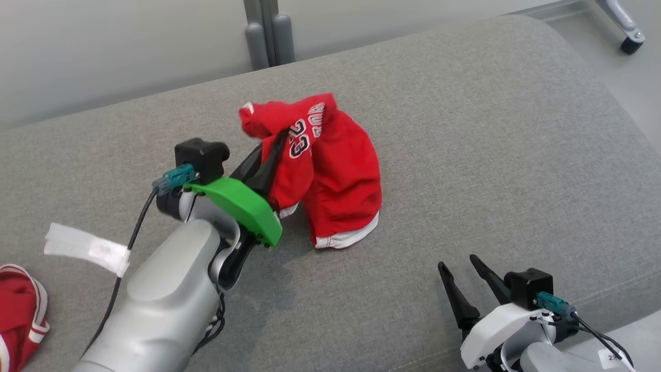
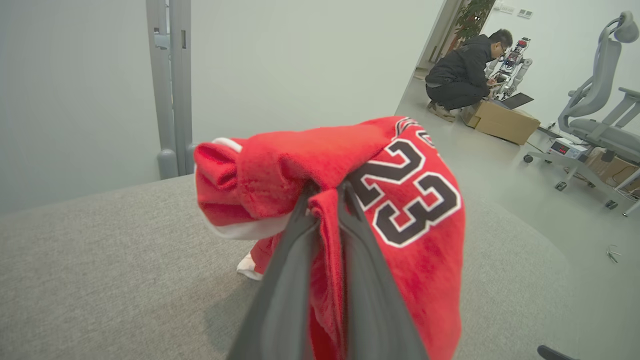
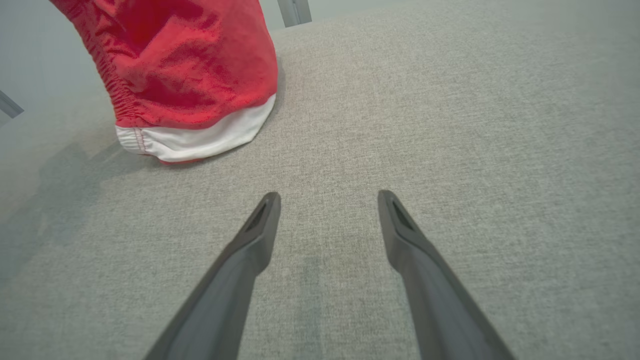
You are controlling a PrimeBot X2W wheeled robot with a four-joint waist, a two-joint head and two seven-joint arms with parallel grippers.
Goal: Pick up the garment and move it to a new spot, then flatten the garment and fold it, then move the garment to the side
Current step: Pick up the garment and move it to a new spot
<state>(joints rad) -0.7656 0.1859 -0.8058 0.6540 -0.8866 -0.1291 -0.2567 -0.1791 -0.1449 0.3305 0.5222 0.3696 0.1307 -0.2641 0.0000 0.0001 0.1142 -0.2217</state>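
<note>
The garment [image 1: 330, 170] is red with white trim and a "23" print. It hangs in a bunch from my left gripper [image 1: 281, 135], its lower hem resting on the grey cushion [image 1: 465, 129]. My left gripper [image 2: 326, 192] is shut on a fold of the garment [image 2: 415, 200], cloth pinched between the two dark fingers. The right gripper [image 1: 457, 262] stands open low at the front right, nothing between its fingers. From the right wrist, the right gripper [image 3: 327, 200] points over bare cushion, with the garment's white-hemmed bottom [image 3: 190, 90] to the upper left.
Another red and white cloth [image 1: 20, 315] lies at the front left edge. The cushion drops off at the right toward the floor. A person [image 2: 465, 75] crouches by a cardboard box [image 2: 502, 121] in the background, and an office chair [image 2: 597, 115] stands at the right.
</note>
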